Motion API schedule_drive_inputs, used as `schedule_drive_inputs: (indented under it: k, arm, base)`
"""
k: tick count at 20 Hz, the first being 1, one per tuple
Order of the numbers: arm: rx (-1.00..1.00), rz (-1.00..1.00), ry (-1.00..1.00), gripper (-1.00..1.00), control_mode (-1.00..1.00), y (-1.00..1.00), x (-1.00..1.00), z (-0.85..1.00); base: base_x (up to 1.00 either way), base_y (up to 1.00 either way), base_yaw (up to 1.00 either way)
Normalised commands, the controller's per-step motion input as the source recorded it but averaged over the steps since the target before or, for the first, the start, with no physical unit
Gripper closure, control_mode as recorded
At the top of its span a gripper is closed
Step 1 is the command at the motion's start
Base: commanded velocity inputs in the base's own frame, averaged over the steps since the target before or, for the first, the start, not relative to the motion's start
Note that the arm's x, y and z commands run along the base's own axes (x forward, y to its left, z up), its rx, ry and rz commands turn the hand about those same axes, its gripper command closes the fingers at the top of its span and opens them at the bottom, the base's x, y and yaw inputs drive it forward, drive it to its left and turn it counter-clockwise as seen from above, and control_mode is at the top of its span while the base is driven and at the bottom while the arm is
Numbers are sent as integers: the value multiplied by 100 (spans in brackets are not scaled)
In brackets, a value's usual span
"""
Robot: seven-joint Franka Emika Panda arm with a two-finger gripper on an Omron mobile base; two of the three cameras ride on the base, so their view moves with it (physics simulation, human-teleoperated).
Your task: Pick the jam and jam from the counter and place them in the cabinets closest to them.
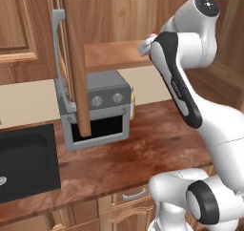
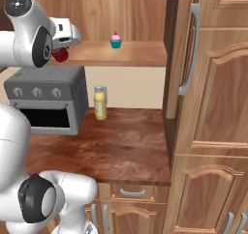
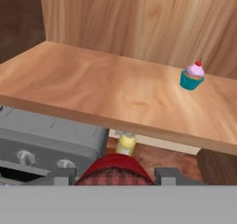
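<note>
The jaws are clamped on a red-lidded jam jar (image 3: 114, 171), held just in front of the open cabinet's shelf (image 3: 92, 91). On that shelf stands one cupcake (image 3: 191, 76). A yellow bottle (image 2: 100, 102) stands on the desk (image 2: 111, 146) beside the toaster oven (image 2: 48, 95).

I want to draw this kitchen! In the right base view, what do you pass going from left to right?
Red-lidded jam jar in the end effector → yellow bottle on the counter → cupcake on the cabinet shelf → long grey door handle.
</note>
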Motion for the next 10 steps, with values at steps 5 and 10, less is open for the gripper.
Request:
schedule_drive_inputs:
  k: [5, 10]
  arm:
    - [0, 0, 0, 100, -100, 14, 53, -2]
    - [0, 0, 0, 100, -100, 12, 51, -12]
  base:
    - [0, 0, 0]
    - [0, 0, 0]
